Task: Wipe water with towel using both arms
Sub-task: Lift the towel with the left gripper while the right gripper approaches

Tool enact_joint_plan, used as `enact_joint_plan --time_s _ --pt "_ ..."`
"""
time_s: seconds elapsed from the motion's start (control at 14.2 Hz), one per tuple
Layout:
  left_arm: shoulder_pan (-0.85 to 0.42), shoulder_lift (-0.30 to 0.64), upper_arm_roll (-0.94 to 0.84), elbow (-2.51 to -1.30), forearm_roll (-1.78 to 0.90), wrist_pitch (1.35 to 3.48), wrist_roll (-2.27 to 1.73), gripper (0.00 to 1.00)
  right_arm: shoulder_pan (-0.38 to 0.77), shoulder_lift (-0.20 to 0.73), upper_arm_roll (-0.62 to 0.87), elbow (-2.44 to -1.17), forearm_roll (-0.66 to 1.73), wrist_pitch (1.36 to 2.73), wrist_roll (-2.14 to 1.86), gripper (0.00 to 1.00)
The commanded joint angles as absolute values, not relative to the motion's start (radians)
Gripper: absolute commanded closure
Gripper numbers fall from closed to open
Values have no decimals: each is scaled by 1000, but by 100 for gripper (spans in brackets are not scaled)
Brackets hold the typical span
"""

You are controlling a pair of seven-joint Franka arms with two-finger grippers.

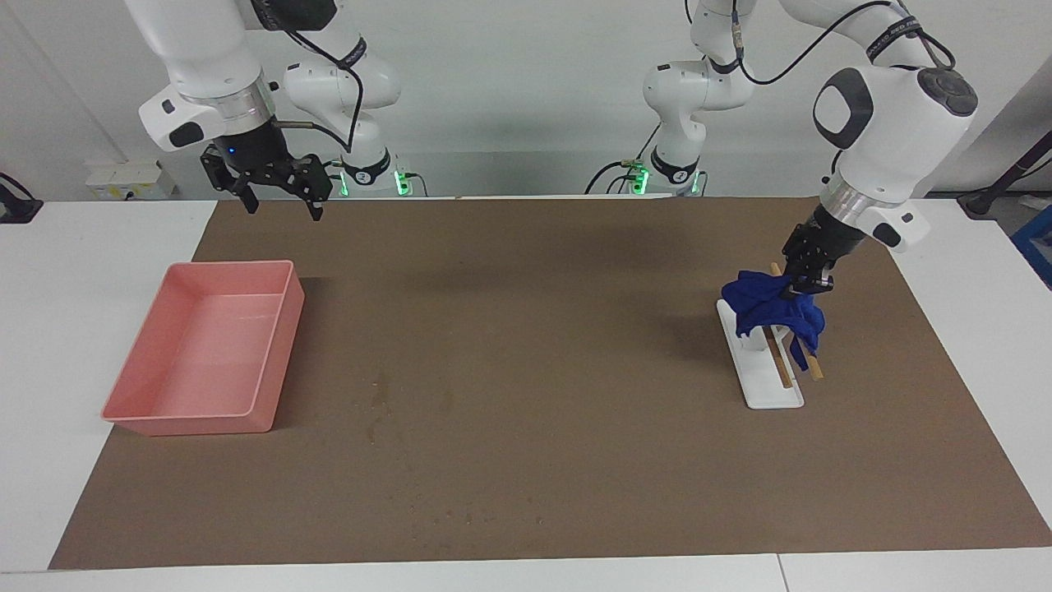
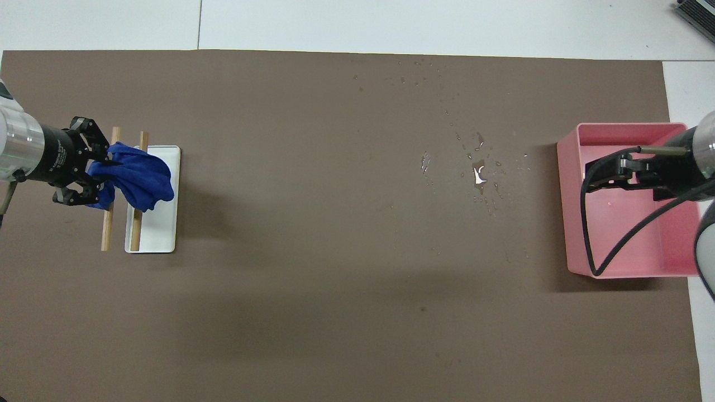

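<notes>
The blue towel point(image 1: 768, 308) point(image 2: 139, 178) hangs bunched from my left gripper point(image 1: 801, 284) point(image 2: 100, 173), which is shut on its upper edge. It is raised over two wooden rods point(image 2: 106, 223) and a white tray point(image 1: 772, 395) at the left arm's end of the mat. The cloth's lower folds still droop over the tray. The water point(image 2: 479, 173) point(image 1: 380, 390) is a scatter of small drops and damp blotches on the brown mat, beside the pink tub. My right gripper point(image 1: 283, 210) point(image 2: 592, 177) waits open and empty, high in the air by that tub.
A pink rectangular tub point(image 1: 279, 345) point(image 2: 625, 127) stands on the mat at the right arm's end. The brown mat point(image 1: 534, 329) covers most of the white table. A black cable loops down from the right wrist over the tub.
</notes>
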State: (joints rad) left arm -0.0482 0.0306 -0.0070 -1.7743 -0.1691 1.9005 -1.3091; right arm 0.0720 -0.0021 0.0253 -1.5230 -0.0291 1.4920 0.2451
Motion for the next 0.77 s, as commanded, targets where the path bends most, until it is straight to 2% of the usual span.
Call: enact_joint_plan --time_s 0.0,0.14,0.35,0.49,0.7 --pt "-58 -7 -44 -1737 -210 1842 -1386 100 64 -28 26 -1559 -29 1516 235 0" --pt "-60 -12 -136 -1683 -218 1783 -1422 100 64 -28 26 -1557 -28 1525 235 0" --pt "-92 -5 -291 -1666 -195 1796 -1581 100 63 -28 26 -1557 -28 1531 235 0" --pt "-158 0 -301 -1658 -192 1883 -1757 100 64 -28 26 -1557 -26 1528 238 0" --pt "-190 5 -304 -1669 -193 2011 -1987 100 81 -28 41 -1557 17 1532 406 0"
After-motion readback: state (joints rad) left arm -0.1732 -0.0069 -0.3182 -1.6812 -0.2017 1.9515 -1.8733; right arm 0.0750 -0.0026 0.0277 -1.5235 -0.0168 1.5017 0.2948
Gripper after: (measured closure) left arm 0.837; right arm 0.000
